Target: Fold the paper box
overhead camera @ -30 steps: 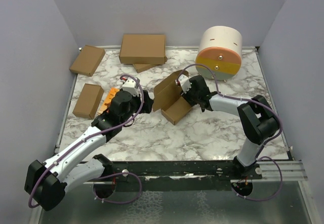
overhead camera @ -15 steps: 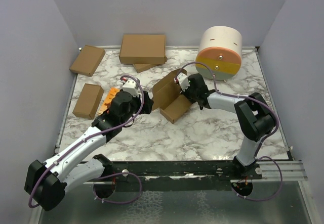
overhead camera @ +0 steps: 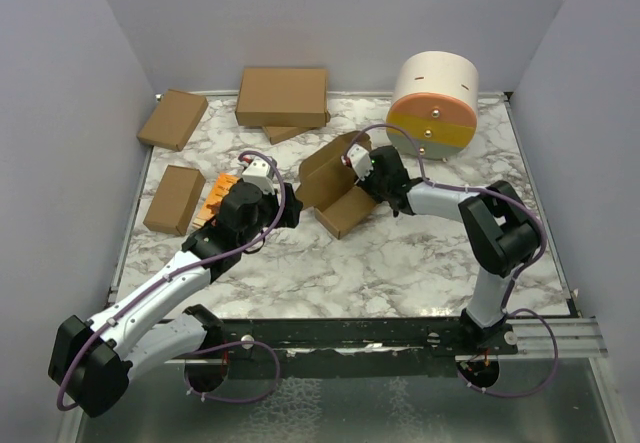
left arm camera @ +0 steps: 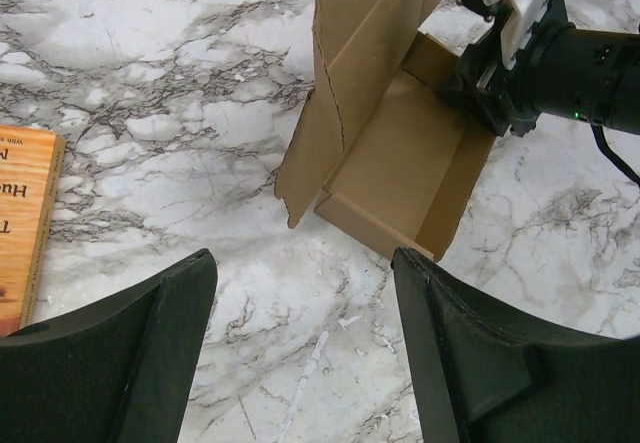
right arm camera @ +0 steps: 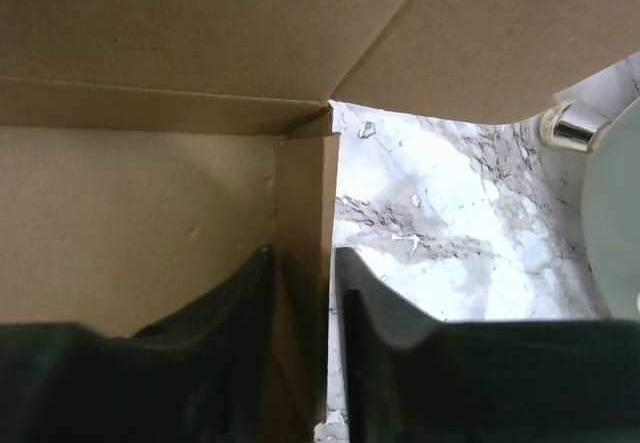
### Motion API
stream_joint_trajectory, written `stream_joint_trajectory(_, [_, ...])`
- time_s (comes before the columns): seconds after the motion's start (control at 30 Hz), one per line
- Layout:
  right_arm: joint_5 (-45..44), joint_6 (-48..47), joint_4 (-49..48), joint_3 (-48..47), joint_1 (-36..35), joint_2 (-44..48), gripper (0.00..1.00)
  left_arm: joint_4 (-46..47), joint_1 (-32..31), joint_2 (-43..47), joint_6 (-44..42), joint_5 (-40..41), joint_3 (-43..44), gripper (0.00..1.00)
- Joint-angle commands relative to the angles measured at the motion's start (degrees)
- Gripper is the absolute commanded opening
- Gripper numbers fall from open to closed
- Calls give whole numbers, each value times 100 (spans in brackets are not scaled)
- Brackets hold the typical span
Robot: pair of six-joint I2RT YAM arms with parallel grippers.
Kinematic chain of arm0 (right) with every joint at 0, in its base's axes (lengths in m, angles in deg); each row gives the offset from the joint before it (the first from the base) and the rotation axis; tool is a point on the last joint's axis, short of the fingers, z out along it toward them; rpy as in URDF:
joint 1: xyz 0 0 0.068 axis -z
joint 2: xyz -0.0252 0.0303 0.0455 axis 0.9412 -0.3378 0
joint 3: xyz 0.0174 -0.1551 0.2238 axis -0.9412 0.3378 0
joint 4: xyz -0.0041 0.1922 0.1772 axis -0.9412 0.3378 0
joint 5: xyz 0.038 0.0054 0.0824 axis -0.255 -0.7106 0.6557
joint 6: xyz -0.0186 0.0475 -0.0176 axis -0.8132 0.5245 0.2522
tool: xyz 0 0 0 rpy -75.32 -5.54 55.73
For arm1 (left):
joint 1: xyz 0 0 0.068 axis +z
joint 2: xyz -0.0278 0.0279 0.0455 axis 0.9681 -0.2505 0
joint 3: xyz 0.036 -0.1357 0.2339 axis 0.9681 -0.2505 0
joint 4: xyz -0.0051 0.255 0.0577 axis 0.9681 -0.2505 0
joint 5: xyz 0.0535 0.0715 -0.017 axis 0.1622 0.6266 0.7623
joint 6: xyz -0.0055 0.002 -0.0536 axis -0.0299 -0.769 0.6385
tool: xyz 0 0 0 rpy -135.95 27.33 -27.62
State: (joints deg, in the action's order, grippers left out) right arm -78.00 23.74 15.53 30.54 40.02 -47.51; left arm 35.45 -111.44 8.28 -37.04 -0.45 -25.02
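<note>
Orange booklet (left arm camera: 25,228) reads "Hu", cropped; right pincer (right arm camera: 303,258) clamps paper box (left arm camera: 400,173) wall.

The paper box (overhead camera: 342,213) lies on the table (overhead camera: 400,263) between left hand (overhead camera: 290,209) and right hand (overhead camera: 358,170), booklet (overhead camera: 218,199) further left

Left arm (overhead camera: 160,288) reaching forward, left gripper (left arm camera: 303,268) spread wide. Right arm (overhead camera: 450,203) folded inward, right gripper (right arm camera: 303,258) pinched narrow.

Right jaws tighter on paper box (overhead camera: 326,175)
</note>
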Motion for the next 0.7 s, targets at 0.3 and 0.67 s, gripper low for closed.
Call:
stream_joint_trajectory(0.3, [405, 91, 437, -56, 112, 496, 49, 64, 28, 74, -61, -60, 55, 74])
stream_joint_trajectory(0.67, [1754, 69, 1021, -55, 409, 1048, 67, 191, 35, 164, 2, -89, 6, 74])
